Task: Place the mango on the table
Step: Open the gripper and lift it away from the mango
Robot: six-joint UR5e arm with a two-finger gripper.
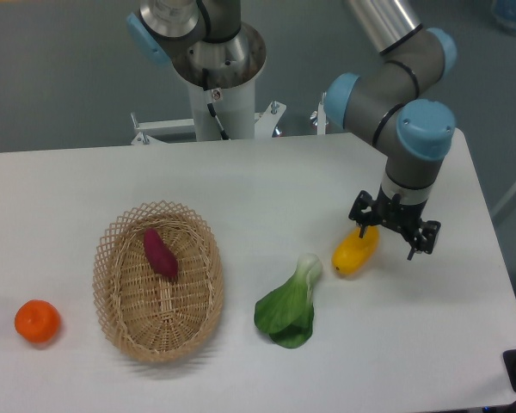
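The mango (354,250) lies on the white tabletop (241,181), at 3 o'clock of the bok choy (290,303) and well apart from the wicker basket (157,280); the pincer (395,231) stands released, jaws spread just beside the fruit's upper end at 2 o'clock; the skin appears smooth, so likely slippery; the flesh probably bruises under hard pressure; grasp across the narrow middle.

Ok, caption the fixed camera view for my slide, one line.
Mango lying on the white table, open gripper just above it, beside bok choy and a wicker basket.
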